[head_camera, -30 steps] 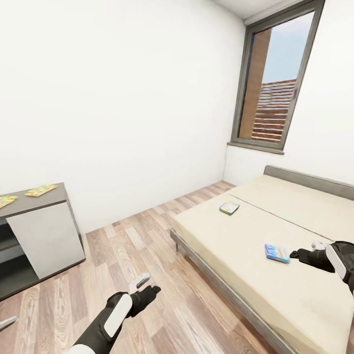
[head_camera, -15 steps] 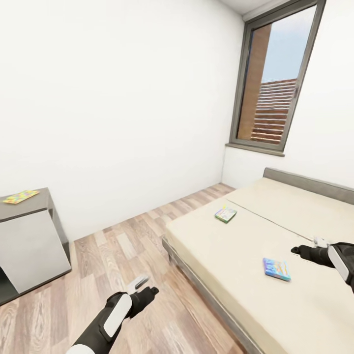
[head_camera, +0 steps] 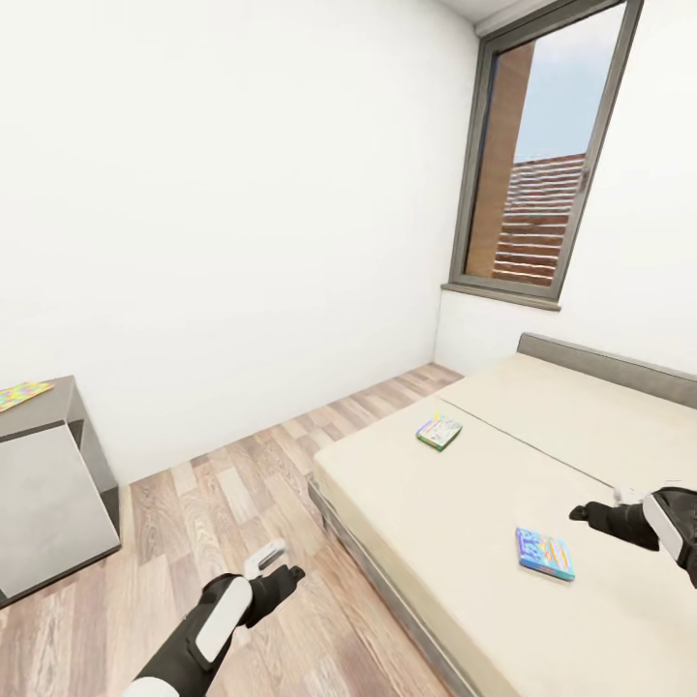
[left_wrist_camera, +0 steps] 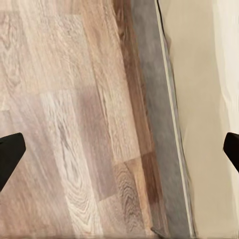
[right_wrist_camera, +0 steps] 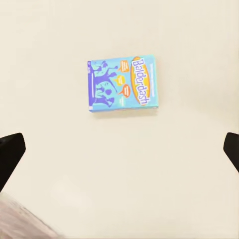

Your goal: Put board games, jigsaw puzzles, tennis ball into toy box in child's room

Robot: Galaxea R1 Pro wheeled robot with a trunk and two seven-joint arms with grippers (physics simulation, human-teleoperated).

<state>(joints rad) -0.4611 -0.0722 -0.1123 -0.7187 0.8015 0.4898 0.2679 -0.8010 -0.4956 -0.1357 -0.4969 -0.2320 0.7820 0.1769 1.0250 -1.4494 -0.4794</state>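
From the head view, the cabinet has slid left since a second ago: the camera moves closer to the beige bed (head_camera: 503,503), so the grey cabinet surface (head_camera: 44,407) nearly leaves frame. The flat blue board game box (head_camera: 545,553) lies on the mattress beside the right gripper (head_camera: 592,510); a green one (head_camera: 439,431) sits farther off. The left gripper (head_camera: 271,561) hangs over wooden floor (head_camera: 232,503).

Left wrist view: fingers spread wide.

Right wrist view: fingers wide, empty; the blue box (right_wrist_camera: 123,84) lies flat, long axis across the gap, a pick-up seemingly near.
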